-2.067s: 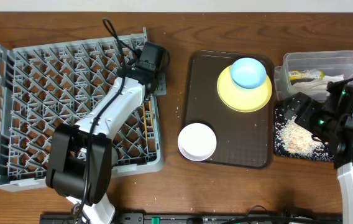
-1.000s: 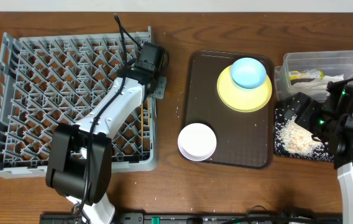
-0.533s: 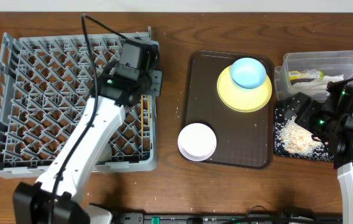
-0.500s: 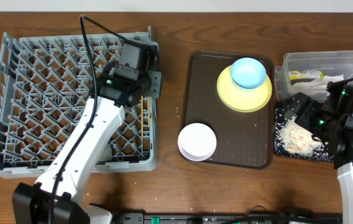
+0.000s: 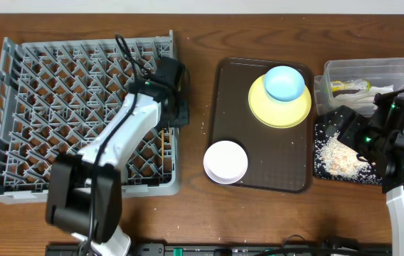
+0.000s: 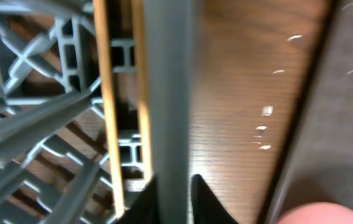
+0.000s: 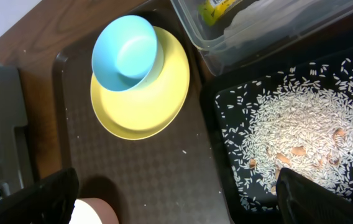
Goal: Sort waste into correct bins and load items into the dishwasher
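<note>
Where the two wooden chopsticks (image 6: 104, 93) lie side by side inside the grey dish rack (image 5: 81, 187), just within its right wall, the left gripper (image 6: 173, 199) pinches that wall, one finger on each side. Beside the rack on that side, a brown tray (image 5: 259, 156) carries a blue bowl (image 5: 284, 82) on a yellow plate (image 5: 280, 110), and a white bowl (image 5: 225, 161). Farthest from the rack, the right gripper (image 7: 176, 186) hangs spread wide above rice crumbs (image 7: 288, 124) in the black tray (image 5: 319, 169), with the clear tub (image 5: 373, 67) adjacent.

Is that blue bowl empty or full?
Empty: the blue bowl shows only its bare inside, sitting on the yellow plate.
</note>
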Controlling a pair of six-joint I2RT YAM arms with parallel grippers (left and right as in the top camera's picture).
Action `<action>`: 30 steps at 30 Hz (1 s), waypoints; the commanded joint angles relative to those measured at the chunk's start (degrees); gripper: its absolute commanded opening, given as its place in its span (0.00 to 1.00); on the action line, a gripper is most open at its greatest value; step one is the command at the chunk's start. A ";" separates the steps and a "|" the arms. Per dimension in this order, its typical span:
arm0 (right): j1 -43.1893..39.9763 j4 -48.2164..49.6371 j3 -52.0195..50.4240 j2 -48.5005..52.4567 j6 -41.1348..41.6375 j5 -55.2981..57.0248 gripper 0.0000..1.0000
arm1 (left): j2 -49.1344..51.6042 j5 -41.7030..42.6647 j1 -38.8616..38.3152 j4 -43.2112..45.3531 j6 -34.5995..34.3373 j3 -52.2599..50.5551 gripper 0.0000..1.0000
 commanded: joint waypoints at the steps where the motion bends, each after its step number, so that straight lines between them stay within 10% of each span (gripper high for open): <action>1: -0.35 -0.04 0.74 -0.04 -0.33 -0.24 0.99 | 2.05 0.57 -0.35 0.13 0.26 -0.76 0.08; 18: -0.35 -0.04 0.74 -0.04 -0.33 -0.24 0.99 | 2.19 -10.16 -0.35 2.64 21.53 -0.74 0.08; 30: -0.35 -0.04 0.74 -0.04 -0.33 -0.24 0.99 | 2.19 -11.37 -0.37 2.64 11.69 -0.74 0.09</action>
